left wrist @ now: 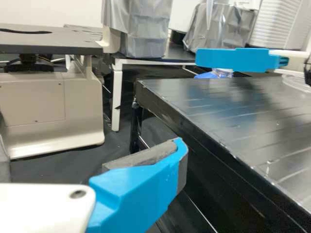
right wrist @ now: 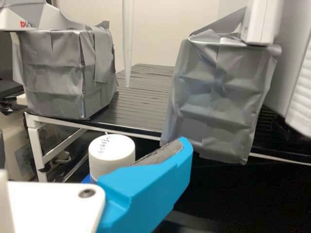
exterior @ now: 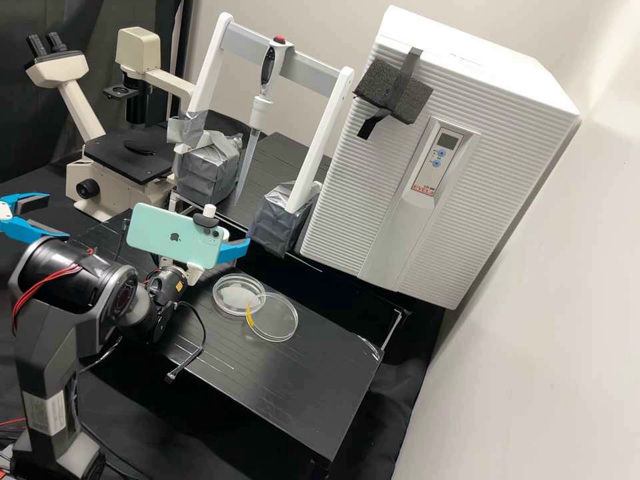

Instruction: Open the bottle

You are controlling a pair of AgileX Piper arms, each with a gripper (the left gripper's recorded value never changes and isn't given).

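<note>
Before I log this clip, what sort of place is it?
Most likely a biology or chemistry laboratory: a beige microscope stands at the back left, a white pipette hangs in a white frame, and two clear round shallow dishes lie on the black bench.

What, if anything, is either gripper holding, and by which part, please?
The right gripper appears to hold the bottle by its white cap; the left gripper holds nothing.
</note>
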